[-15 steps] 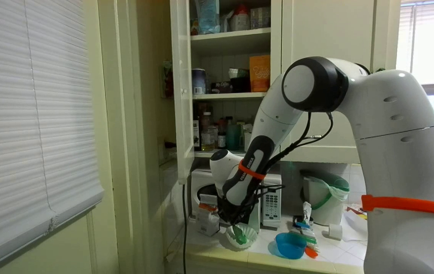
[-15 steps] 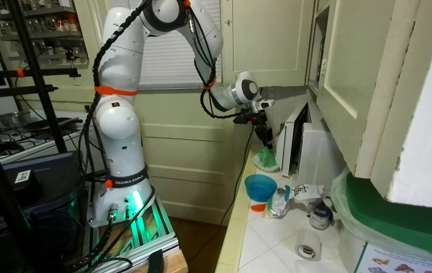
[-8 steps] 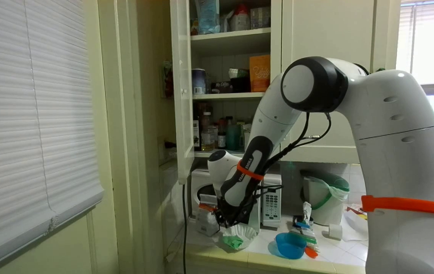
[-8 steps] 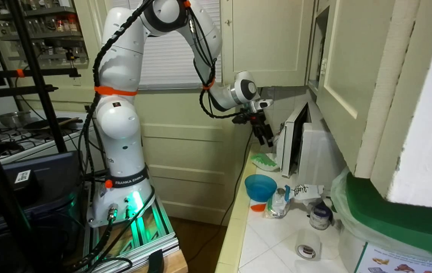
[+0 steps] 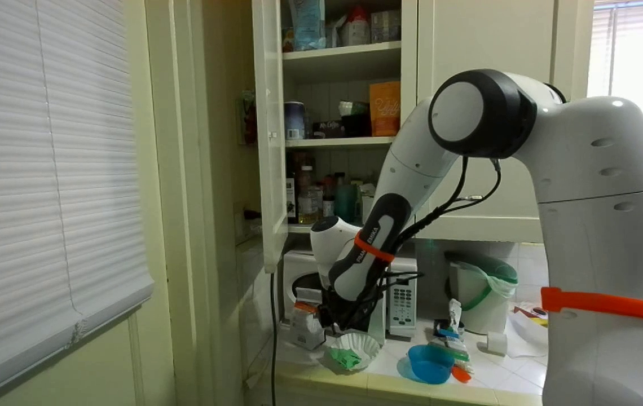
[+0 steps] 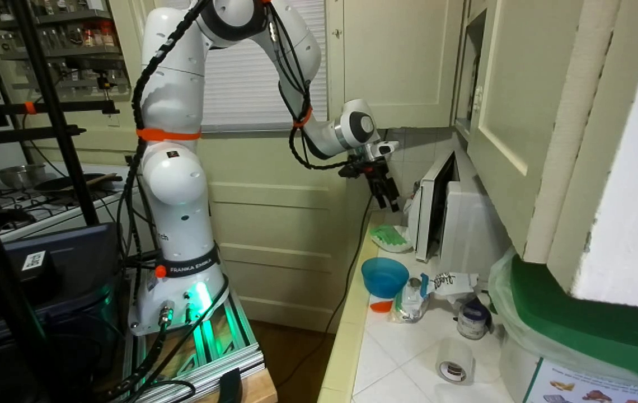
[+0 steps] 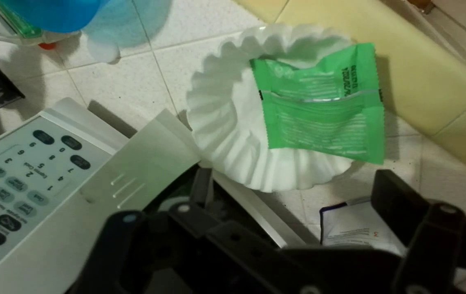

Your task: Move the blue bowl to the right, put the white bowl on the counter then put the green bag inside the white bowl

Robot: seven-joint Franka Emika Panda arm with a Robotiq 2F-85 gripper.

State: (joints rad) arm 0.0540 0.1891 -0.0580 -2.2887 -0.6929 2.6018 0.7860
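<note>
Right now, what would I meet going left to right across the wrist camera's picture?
Blue bowl → white bowl → green bag, which lies partly in the white bowl and sticks out past its right rim.

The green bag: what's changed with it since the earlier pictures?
The gripper has let go of the green bag, opened and risen a little. The bag, upright in its hold a second ago, has dropped to lie across the white bowl, overhanging its rim. The blue bowl has stayed put on the counter.
</note>
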